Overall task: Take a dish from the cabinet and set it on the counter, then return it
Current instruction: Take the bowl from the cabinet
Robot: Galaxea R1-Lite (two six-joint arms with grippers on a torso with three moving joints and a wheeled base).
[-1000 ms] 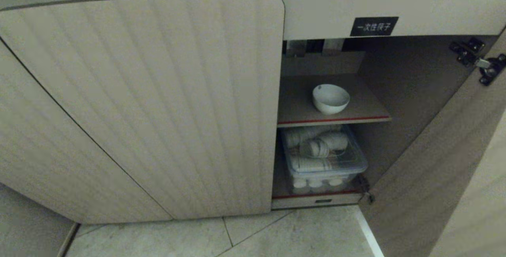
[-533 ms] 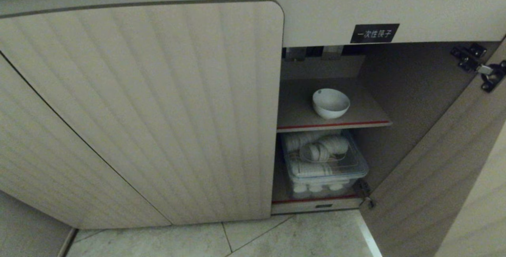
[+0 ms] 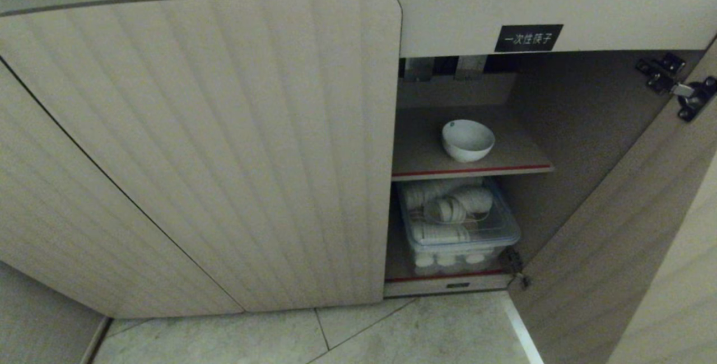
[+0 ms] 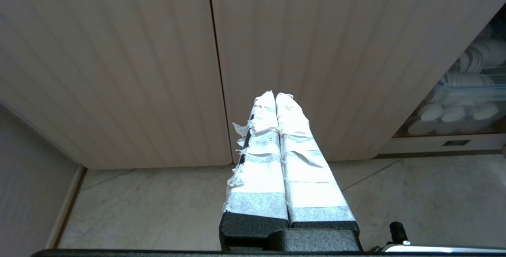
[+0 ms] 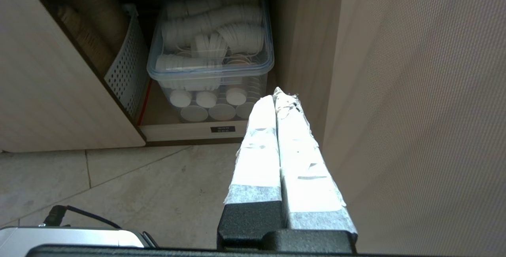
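Both claws closed, low; plain white round dish point(image 3: 468, 140) upright on cabinet point(image 3: 224, 145) shelf.

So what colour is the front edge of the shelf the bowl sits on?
Red, a thin strip along the shelf front under the white bowl; clearest in the head view.

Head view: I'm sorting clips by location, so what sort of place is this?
Probably a kitchen or catering storage area: a low cabinet with one door open holds a white bowl on its shelf, above a clear bin of stacked cups.
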